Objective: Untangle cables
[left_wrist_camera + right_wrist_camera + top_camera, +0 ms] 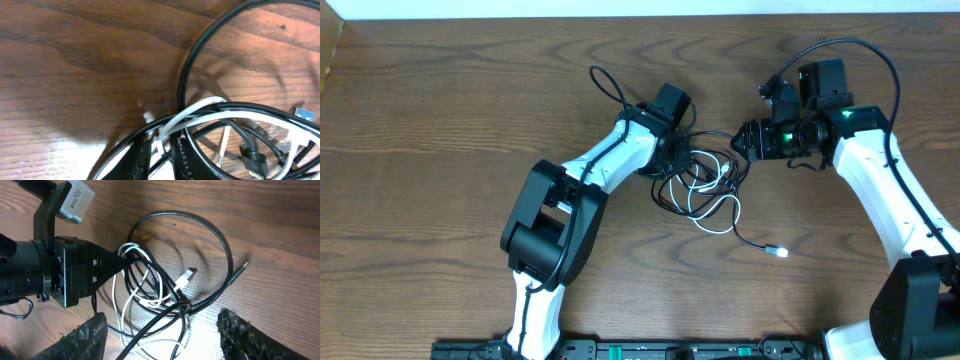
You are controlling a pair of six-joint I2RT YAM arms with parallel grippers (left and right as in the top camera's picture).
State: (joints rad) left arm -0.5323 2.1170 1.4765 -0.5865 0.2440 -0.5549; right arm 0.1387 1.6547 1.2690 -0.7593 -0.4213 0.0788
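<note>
Left claw (161,150) nearly closed, pinching the cables (705,187) at their left side. Right claw (161,317) spread wide just right of them, gripping nothing.

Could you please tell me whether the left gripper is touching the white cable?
Touching. The right wrist view shows the left gripper closed on the white cable; the left wrist view shows it pinched between the fingers.

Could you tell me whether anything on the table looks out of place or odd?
Only the tangle itself: the black cable and white cable lie looped through each other, with the left gripper pinched on both. Nothing looks damaged or spilled.
</note>
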